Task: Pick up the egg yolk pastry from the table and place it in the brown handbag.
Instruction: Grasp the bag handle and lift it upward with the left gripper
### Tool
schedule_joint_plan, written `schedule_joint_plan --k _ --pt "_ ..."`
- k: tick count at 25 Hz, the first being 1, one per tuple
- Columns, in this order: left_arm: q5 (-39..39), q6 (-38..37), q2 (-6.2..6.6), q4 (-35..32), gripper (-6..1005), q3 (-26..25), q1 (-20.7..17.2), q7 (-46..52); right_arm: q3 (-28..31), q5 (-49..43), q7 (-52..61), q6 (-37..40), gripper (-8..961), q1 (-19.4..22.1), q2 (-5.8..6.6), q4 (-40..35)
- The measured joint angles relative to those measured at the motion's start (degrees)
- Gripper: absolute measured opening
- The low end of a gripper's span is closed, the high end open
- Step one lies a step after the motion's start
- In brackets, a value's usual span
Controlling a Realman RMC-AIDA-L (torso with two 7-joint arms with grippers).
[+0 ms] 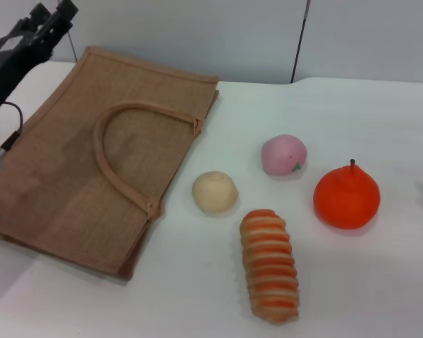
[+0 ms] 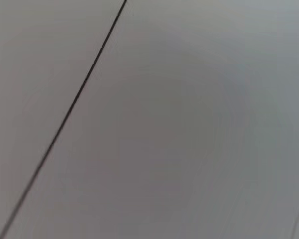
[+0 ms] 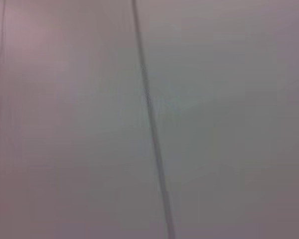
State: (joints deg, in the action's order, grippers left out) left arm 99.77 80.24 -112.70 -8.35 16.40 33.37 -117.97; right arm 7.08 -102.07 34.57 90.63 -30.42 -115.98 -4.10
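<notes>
Head view: egg yolk pastry (image 1: pixel 215 191) sits on the white table (image 1: pixel 366 282) near frame centre, a pale cream ball, free on all sides. Brown handbag (image 1: pixel 77 176) lies flat across the left half of the frame, its loop handle (image 1: pixel 120 158) curving away from the pastry, its right edge just beside the ball but not touching it. Other items: pink peach bun (image 1: pixel 283 154) to the upper right of the pastry, orange fruit (image 1: pixel 346 196) at right, striped bread roll (image 1: pixel 269 265) just below and right of the pastry, close to it. Left gripper (image 1: pixel 46 21) is raised in the upper left corner of the frame, above the far corner of the bag, holding nothing; its fingers stand open. Right gripper does not show in any view. Both wrist views show only a plain pale wall with a dark seam, which suggests both arms are lifted and pointed away from the table, likely a parked pose with the pick not yet begun. The pastry lies well apart from the left gripper, down and to the right across the whole bag. Judgement: the bag lying flat means its mouth, facing right toward the food, would need opening or lifting before the pastry goes in; the roll's nearness narrows the approach from below.
</notes>
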Motion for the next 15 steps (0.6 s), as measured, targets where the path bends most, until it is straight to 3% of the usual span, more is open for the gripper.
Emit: schedule_joint_plan --k 6,15 --pt "-7.8 -2.2 2.09 -4.0 735 0.9 1.0 14.8 -0.4 -9.3 10.3 -0.3 877 -2.7 0.06 -6.6" --pt "-27.2 -6.4 2.33 -15.9 719 0.9 3.8 39.3 -0.8 -19.6 17.7 -0.6 877 -6.4 0.06 -10.8"
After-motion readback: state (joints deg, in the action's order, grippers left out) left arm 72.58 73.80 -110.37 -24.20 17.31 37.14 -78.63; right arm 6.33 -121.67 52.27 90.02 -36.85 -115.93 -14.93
